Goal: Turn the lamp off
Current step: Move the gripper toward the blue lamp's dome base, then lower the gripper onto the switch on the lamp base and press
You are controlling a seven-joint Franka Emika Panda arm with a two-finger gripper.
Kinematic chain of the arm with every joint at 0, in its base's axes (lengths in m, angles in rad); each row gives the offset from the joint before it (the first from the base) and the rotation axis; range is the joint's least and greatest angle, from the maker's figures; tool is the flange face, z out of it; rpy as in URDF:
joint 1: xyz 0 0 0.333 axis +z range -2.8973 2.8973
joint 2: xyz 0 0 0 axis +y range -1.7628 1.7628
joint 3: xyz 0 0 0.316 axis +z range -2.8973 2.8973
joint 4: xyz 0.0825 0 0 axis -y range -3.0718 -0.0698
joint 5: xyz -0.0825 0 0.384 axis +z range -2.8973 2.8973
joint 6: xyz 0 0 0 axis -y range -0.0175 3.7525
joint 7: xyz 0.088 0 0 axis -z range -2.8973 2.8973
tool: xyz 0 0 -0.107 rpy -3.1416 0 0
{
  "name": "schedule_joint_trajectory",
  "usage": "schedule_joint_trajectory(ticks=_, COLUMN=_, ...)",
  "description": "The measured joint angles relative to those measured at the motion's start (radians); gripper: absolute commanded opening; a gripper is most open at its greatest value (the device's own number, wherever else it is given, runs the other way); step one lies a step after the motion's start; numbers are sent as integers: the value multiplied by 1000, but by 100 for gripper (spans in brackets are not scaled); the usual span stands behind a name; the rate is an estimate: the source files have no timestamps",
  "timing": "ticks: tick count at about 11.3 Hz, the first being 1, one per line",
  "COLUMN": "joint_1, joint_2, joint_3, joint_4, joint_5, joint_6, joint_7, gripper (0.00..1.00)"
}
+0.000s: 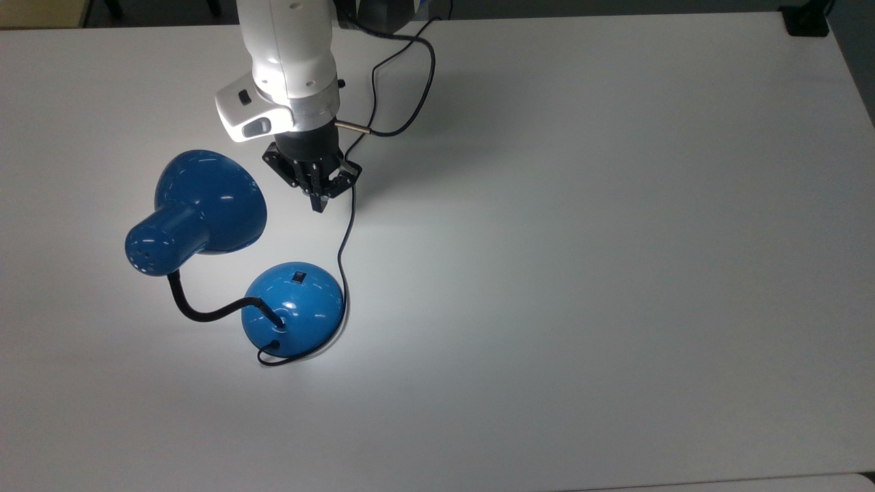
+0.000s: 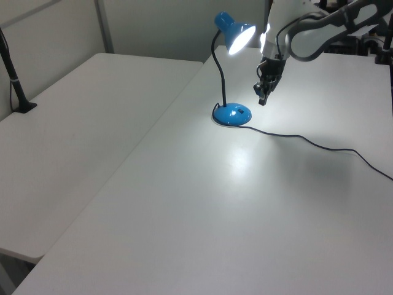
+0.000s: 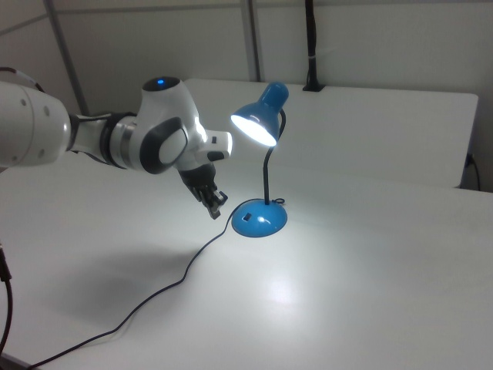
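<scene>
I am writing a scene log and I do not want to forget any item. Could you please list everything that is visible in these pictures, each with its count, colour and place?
lamp: one, glossy blue with a black gooseneck, lit, standing in the top view's left half of the table
switch: one, small and black, on the lamp's round base
cord: one, thin black, running from the base across the table and past its edge
table: one, white, under the lamp
second table: one, white, adjoining on the left view's left
black post: one, clamped at the second table's far edge
arm: one, white
gripper: one, black, shut, above the table beside the lamp
</scene>
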Motion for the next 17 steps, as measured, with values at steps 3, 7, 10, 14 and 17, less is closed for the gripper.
schedule_joint_trajectory(ticks=3, joint_1=-16, joint_2=84, joint_3=-1, joint_4=1, joint_5=0, joint_6=185, joint_7=25, gripper=0)
schedule_joint_trajectory(ticks=7, joint_1=-27, joint_2=134, joint_3=-1, joint_4=1, joint_5=-5, joint_6=328, joint_7=25, gripper=0)
schedule_joint_trajectory(ticks=10, joint_1=-35, joint_2=157, joint_3=-1, joint_4=4, joint_5=-58, joint_6=368, joint_7=25, gripper=0)
schedule_joint_trajectory(ticks=14, joint_1=-39, joint_2=177, joint_3=-1, joint_4=15, joint_5=-96, joint_6=379, joint_7=25, gripper=0)
schedule_joint_trajectory(ticks=17, joint_1=-39, joint_2=177, joint_3=-1, joint_4=15, joint_5=-99, joint_6=379, joint_7=25, gripper=0)
